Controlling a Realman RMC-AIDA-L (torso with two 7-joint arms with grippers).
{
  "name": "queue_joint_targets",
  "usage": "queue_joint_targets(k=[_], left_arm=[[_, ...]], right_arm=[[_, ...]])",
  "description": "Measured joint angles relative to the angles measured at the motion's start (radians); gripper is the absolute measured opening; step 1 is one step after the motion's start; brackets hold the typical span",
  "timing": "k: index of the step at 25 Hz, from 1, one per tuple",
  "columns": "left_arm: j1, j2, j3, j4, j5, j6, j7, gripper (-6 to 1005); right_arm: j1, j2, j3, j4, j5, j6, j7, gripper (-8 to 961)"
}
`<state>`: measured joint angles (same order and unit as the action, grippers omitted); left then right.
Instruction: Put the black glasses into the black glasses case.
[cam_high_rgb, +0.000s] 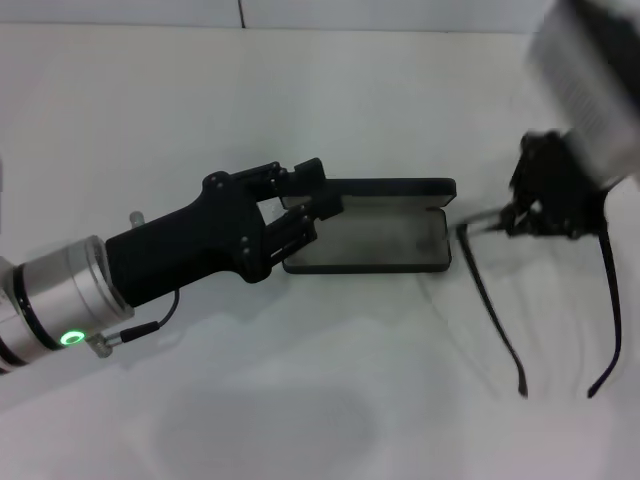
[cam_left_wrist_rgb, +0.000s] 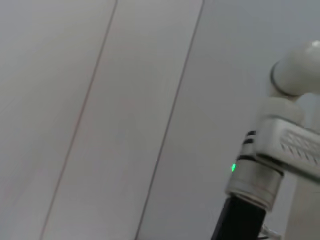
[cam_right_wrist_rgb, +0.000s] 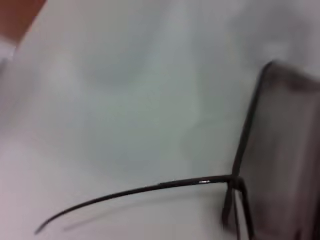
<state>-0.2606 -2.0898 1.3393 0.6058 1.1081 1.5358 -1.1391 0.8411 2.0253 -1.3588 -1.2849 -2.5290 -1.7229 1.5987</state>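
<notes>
The left hand (cam_high_rgb: 308, 205) is spread a little and hovers above the near end of the black rectangular hard glasses case (cam_high_rgb: 385, 232). Its fingers touch neither the raised lid nor the grey-lined tray. The case lies open on the white worktop (cam_high_rgb: 300, 100). The right hand (cam_high_rgb: 545, 205) is just past the far end of the case, pinching the front of the thin black wire-frame glasses (cam_high_rgb: 500, 310). Their two long arms point away from that hand, toward the robot.
</notes>
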Motion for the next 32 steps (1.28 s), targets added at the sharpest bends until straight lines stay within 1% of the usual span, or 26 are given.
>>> queue_joint_targets(k=[3, 4, 5, 6, 7, 9, 10, 12, 14, 17, 20, 22, 25, 32], left_arm=[[-0.006, 0.0, -0.005, 0.001, -0.015, 0.059, 0.005, 312], [-0.008, 0.0, -0.005, 0.001, -0.021, 0.078, 0.01, 309], [-0.012, 0.0, -0.006, 0.002, -0.025, 0.097, 0.014, 305], [-0.019, 0.0, -0.006, 0.003, -0.032, 0.126, 0.018, 301], [-0.025, 0.001, -0.006, 0.003, -0.038, 0.152, 0.021, 288], [-0.044, 0.001, -0.006, 0.004, -0.058, 0.214, 0.028, 261], [-0.055, 0.001, -0.006, 0.003, -0.065, 0.246, 0.034, 247], [-0.077, 0.001, -0.006, 0.002, -0.071, 0.285, 0.044, 220], [-0.103, 0.001, -0.001, 0.002, -0.071, 0.313, 0.049, 193], [-0.139, -0.001, 0.016, -0.007, -0.06, 0.322, 0.049, 153], [-0.173, -0.003, 0.042, -0.03, -0.057, 0.323, 0.06, 46], [-0.202, -0.005, 0.057, -0.058, -0.06, 0.323, 0.073, 46], [-0.223, -0.006, 0.059, -0.095, -0.061, 0.323, 0.084, 45], [-0.21, -0.008, 0.06, -0.121, -0.063, 0.322, 0.098, 45]], right_arm=[[-0.039, -0.005, 0.21, -0.025, 0.097, -0.06, 0.001, 116], [-0.055, -0.005, 0.255, -0.028, 0.126, -0.067, 0.001, 111], [-0.09, -0.005, 0.31, -0.036, 0.173, -0.065, 0.005, 107], [-0.119, -0.005, 0.342, -0.041, 0.212, -0.058, 0.009, 103], [-0.157, -0.003, 0.364, -0.045, 0.258, -0.045, 0.01, 103], [-0.263, -0.002, 0.386, -0.046, 0.42, 0.002, -0.001, 103], [-0.282, -0.002, 0.386, -0.044, 0.455, 0.012, -0.007, 103], [-0.381, -0.002, 0.382, -0.012, 0.65, 0.055, -0.05, 104], [-0.414, -0.002, 0.379, 0.036, 0.757, 0.06, -0.085, 104], [-0.432, -0.002, 0.351, 0.135, 0.904, 0.059, -0.149, 104], [-0.414, -0.004, 0.324, 0.237, 0.963, 0.062, -0.2, 104], [-0.397, -0.001, 0.319, 0.283, 0.968, 0.06, -0.216, 104], [-0.367, -0.001, 0.303, 0.336, 0.971, 0.062, -0.23, 104], [-0.325, 0.001, 0.282, 0.401, 0.983, 0.066, -0.249, 104]])
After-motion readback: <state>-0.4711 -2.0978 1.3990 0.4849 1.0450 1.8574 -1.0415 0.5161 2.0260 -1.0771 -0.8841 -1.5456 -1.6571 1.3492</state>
